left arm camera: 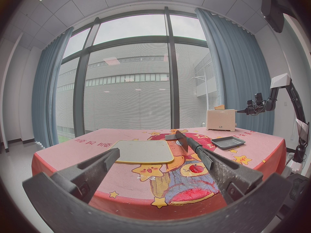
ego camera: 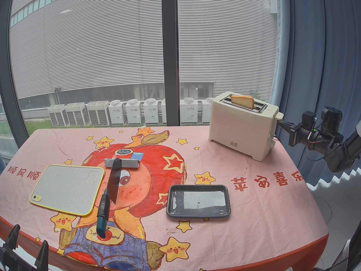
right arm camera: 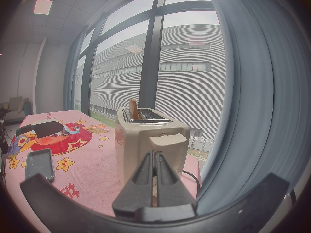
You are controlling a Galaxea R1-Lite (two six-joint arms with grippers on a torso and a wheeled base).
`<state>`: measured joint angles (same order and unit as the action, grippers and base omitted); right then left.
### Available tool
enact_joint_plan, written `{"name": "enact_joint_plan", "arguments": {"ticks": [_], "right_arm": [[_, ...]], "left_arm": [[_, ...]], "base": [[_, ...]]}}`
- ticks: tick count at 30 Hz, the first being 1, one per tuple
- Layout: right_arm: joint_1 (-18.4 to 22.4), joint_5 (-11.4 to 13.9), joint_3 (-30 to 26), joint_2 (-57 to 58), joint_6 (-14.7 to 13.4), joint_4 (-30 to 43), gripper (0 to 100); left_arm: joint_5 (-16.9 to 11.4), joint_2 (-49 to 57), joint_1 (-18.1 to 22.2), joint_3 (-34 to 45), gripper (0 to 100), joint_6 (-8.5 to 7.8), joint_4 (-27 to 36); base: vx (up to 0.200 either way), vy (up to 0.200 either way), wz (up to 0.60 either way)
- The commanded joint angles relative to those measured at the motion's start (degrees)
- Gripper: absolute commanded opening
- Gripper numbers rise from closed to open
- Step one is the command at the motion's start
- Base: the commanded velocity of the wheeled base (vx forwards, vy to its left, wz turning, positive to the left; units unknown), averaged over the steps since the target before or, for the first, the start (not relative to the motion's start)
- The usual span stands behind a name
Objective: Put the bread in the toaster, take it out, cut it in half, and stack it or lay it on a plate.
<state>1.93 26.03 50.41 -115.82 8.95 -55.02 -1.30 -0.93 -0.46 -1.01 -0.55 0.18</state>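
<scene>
We held our black right gripper (right arm camera: 154,154) with its two fingers pressed together, its arm stretched level and pointing inward from the right, while our black left gripper (left arm camera: 157,152) sat low at the left, fingers spread wide.

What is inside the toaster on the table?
A slice of bread stands in one slot of the toaster, its top poking out. Its lower part is hidden by the toaster's walls, as is the other slot's bottom.

Bread slice (ego camera: 242,101) in toaster (ego camera: 240,134) slot, right claw (ego camera: 281,124) just beside.
</scene>
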Motion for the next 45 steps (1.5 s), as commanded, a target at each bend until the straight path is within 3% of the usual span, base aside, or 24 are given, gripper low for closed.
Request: {"name": "enact_joint_plan", "arguments": {"ticks": [1,23,32,45], "right_arm": [[0.0,0.1,-0.1,-0.2,0.0,0.0,0],[-0.7,0.0,-1.6,-2.1,0.5,-0.8,0],[-0.9,0.3,-5.0,3.4,0.5,-0.9,0],[-0.7,0.3,0.0,5.2,-0.7,-0.3,0]], "left_arm": [[0.0,0.9,0.0,1.0,100,0.02,0.0],[0.0,0.9,0.0,1.0,100,0.02,0.0],[0.0,0.9,0.0,1.0,100,-0.07,0.0],[0.0,0.9,0.0,1.0,100,0.02,0.0]], "base": [[0.0,0.0,0.0],[0.0,0.0,0.0],[0.0,0.0,0.0],[0.0,0.0,0.0]]}}
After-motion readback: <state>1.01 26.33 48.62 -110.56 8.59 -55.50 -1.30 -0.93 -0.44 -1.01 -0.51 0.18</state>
